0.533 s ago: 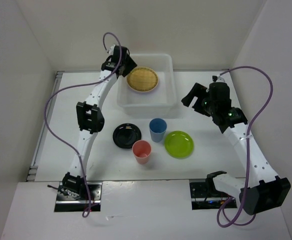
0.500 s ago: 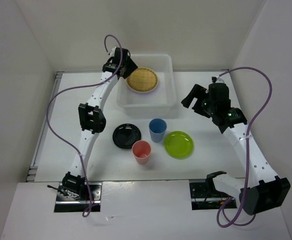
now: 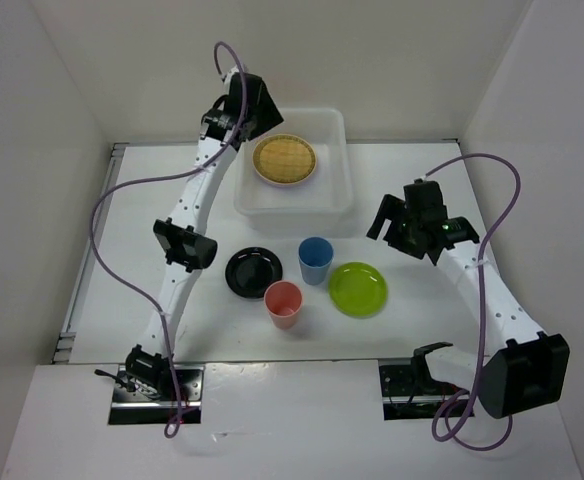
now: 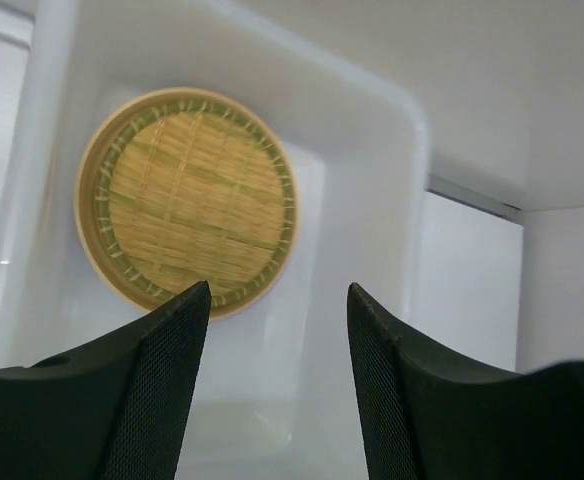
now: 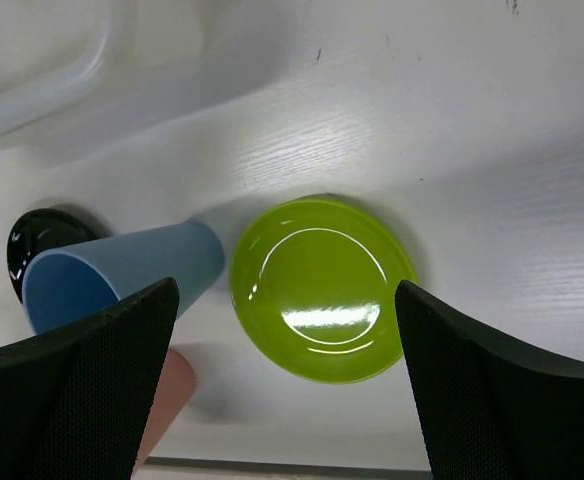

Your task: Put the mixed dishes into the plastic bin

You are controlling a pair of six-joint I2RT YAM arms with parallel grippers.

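Our left fingers (image 4: 157, 400) hang above the left end of the bin (image 3: 340, 150), spread wide with nothing between them. Through the gap we see the woven plate (image 4: 186, 200) lying flat on the bin's floor. From the top view it sits near the middle of the bin, and it is the only dish in there. The bin itself stands at the back of the table (image 3: 212, 325).

Our right fingers (image 5: 492, 400) are also spread wide and hold nothing. They hover over the table, near the bin's front right corner, and the wrist view frames the green plate (image 5: 322, 288) between them.

The other dishes are out on the table in front of the bin. The black plate (image 3: 253, 271) lies on the left and the green plate on the right. The blue cup (image 3: 316, 259) stands upright between them, just beside both. The pink cup (image 3: 284, 303) stands upright nearest our bases, close against the black plate's front edge and just in front of the blue cup.
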